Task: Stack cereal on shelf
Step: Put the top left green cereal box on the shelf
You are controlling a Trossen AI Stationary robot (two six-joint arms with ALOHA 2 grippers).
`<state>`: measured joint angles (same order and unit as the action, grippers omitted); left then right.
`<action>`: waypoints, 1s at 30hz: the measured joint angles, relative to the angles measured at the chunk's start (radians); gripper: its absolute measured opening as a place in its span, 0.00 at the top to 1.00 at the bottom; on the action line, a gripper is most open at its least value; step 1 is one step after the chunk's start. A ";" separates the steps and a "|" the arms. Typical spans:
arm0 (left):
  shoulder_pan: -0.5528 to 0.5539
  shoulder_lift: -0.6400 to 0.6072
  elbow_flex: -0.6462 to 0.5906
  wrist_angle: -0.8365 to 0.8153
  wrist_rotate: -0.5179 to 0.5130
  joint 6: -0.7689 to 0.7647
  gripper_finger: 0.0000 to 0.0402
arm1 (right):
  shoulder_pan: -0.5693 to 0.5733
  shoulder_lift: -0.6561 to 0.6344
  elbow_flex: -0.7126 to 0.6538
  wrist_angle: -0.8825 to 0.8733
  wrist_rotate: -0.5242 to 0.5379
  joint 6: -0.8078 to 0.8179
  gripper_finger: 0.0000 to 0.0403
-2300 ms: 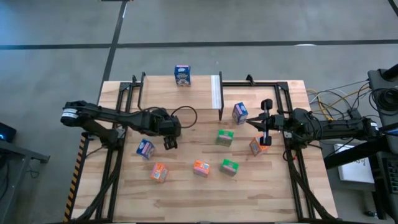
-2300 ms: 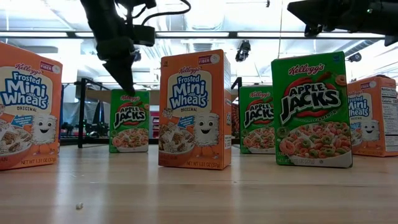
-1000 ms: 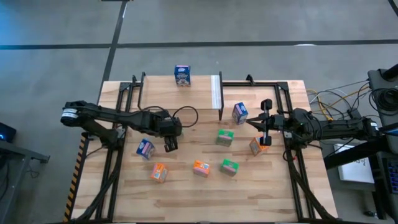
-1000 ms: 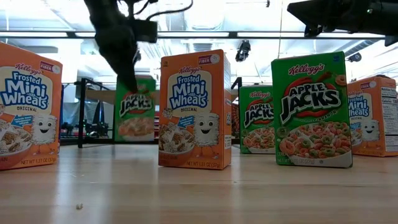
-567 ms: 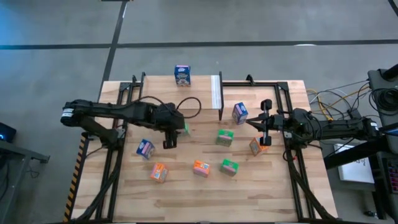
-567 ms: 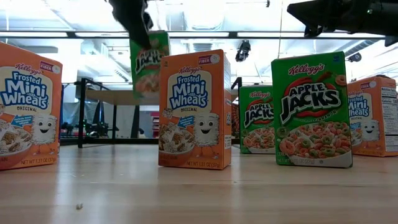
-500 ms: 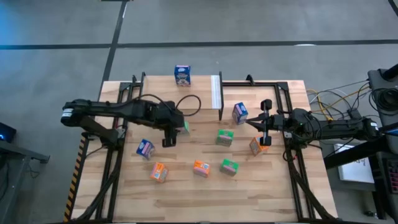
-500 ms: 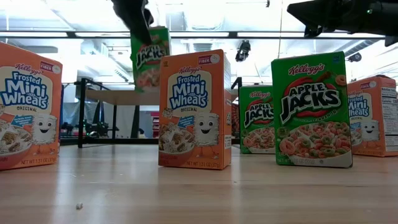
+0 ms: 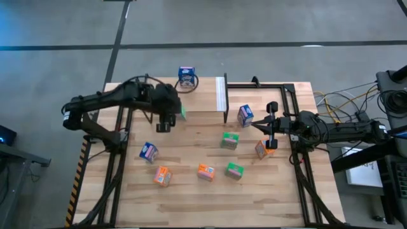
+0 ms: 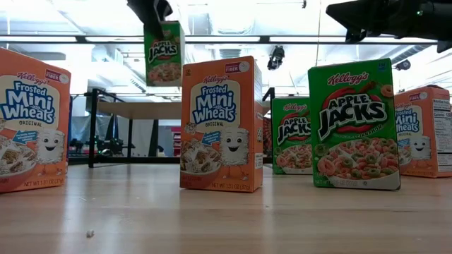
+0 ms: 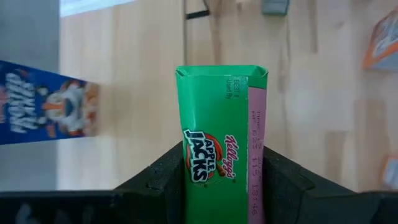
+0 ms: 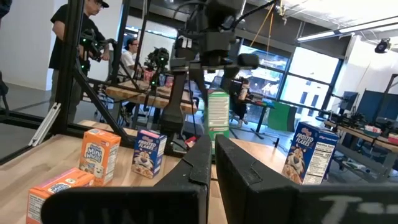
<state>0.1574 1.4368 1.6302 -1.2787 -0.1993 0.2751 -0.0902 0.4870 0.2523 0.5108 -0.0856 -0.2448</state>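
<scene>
In the high view's upper left, the left gripper [image 9: 166,114] pinches a green Apple Jacks box [image 11: 222,143] upright, lifted clear of the table. The shelf [image 9: 203,102] lies just right of it, a blue box [image 9: 186,77] near its far edge. At centre right the right gripper [image 9: 272,130] waits, fingers pressed together.

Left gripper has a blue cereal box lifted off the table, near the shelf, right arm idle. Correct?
Not quite: the box in the left gripper is green, an Apple Jacks box, as the left wrist view shows. It is lifted near the shelf; the right gripper waits, shut.
</scene>
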 joint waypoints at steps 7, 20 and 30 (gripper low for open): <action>0.148 0.000 0.011 -0.043 0.000 0.171 0.65 | 0.000 0.000 0.000 -0.010 0.000 0.001 0.97; 0.494 0.009 0.011 0.015 0.109 0.395 0.65 | -0.002 0.000 0.000 -0.028 0.009 0.015 0.97; 0.668 0.051 0.011 0.031 0.250 0.479 0.65 | -0.002 0.000 0.000 -0.039 0.009 0.042 0.97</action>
<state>0.8255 1.4876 1.6417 -1.2480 0.0504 0.7544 -0.0921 0.4870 0.2523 0.4714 -0.0765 -0.2031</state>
